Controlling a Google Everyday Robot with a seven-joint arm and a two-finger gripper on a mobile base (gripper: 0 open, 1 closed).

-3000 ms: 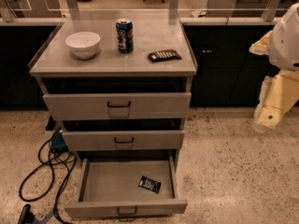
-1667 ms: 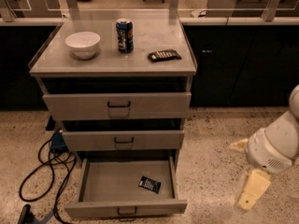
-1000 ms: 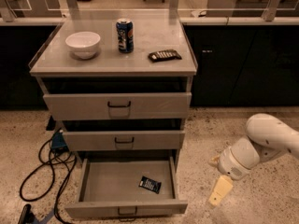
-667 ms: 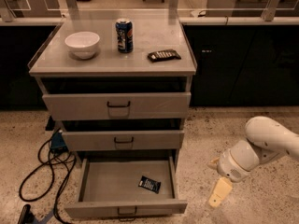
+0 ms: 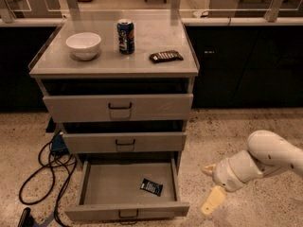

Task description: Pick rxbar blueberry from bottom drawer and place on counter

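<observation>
The rxbar blueberry (image 5: 151, 187), a small dark navy bar, lies flat in the right part of the open bottom drawer (image 5: 109, 186). The counter (image 5: 147, 34) is the pale-grey top of the three-drawer cabinet. My gripper (image 5: 211, 196) hangs low at the end of the white arm (image 5: 265, 157), just right of the drawer's front right corner, above the floor and apart from the bar. I see one cream finger (image 5: 213, 201) pointing down and left.
On the counter stand a white bowl (image 5: 84, 45), a blue soda can (image 5: 125, 36) and a long dark bar (image 5: 166, 56). The two upper drawers (image 5: 118, 107) are slightly open. Black cables (image 5: 45, 174) lie on the floor at the left. Black cabinet fronts (image 5: 246, 65) stand behind.
The arm has swung down from high on the right to low beside the bottom drawer and moved left toward it. In the last second it moved further left. The bar has not moved.
</observation>
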